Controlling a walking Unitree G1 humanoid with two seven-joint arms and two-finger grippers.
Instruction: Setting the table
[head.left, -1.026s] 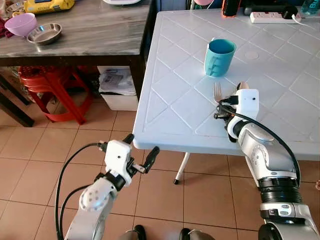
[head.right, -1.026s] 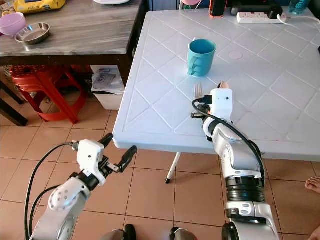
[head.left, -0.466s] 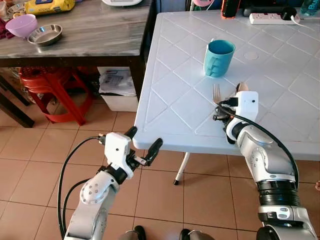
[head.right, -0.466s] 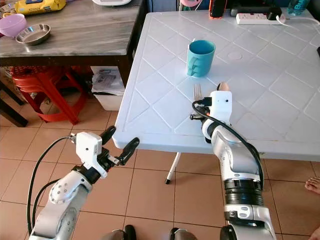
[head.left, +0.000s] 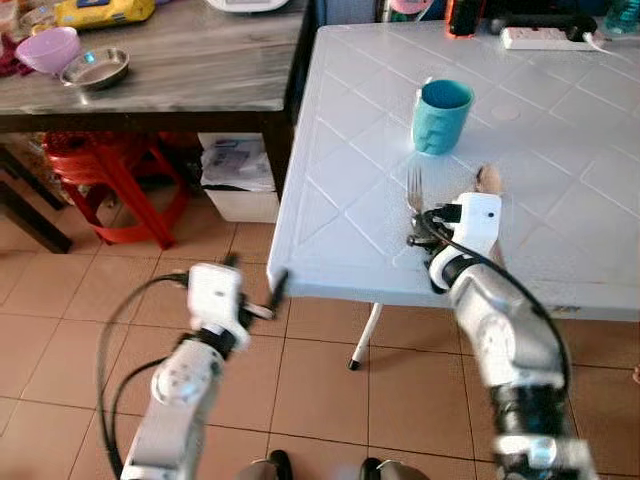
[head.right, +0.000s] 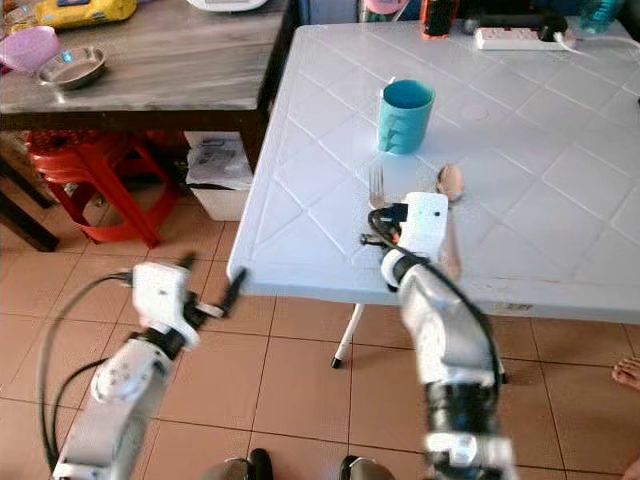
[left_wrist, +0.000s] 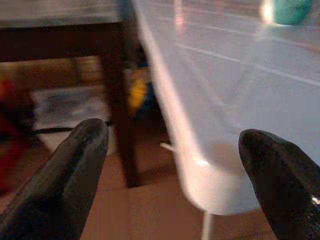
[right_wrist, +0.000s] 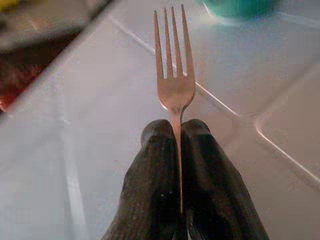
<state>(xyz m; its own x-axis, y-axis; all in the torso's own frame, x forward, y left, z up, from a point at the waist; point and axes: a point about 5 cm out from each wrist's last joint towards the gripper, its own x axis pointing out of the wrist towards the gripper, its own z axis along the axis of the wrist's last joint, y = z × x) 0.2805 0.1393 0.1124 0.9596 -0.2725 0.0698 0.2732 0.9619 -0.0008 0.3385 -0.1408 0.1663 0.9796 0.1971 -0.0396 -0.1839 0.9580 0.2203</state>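
Observation:
A metal fork (right_wrist: 174, 65) lies low over the white plastic table (head.left: 340, 160), tines pointing toward the teal cup (head.left: 442, 116). My right gripper (head.left: 420, 226) is shut on the fork's handle near the table's front edge. In the right wrist view the two black fingers (right_wrist: 155, 165) press together around the handle. Just to the right of the fork (head.left: 413, 188) a tan spoon (head.left: 487, 179) rests on the table. My left gripper (head.left: 256, 276) hangs open in front of the table's left corner (left_wrist: 200, 175), holding nothing.
A dark wooden table (head.left: 190, 70) stands to the left with a purple bowl (head.left: 46, 49), a metal bowl (head.left: 95, 68) and a yellow packet (head.left: 100, 10). Under it are a red stool (head.left: 110, 175) and a white box (head.left: 240, 190). A power strip (head.left: 545, 38) lies at the far edge.
My right gripper has slid the fork a little to the left, uncovering the spoon. My left arm has swung left, away from the table corner.

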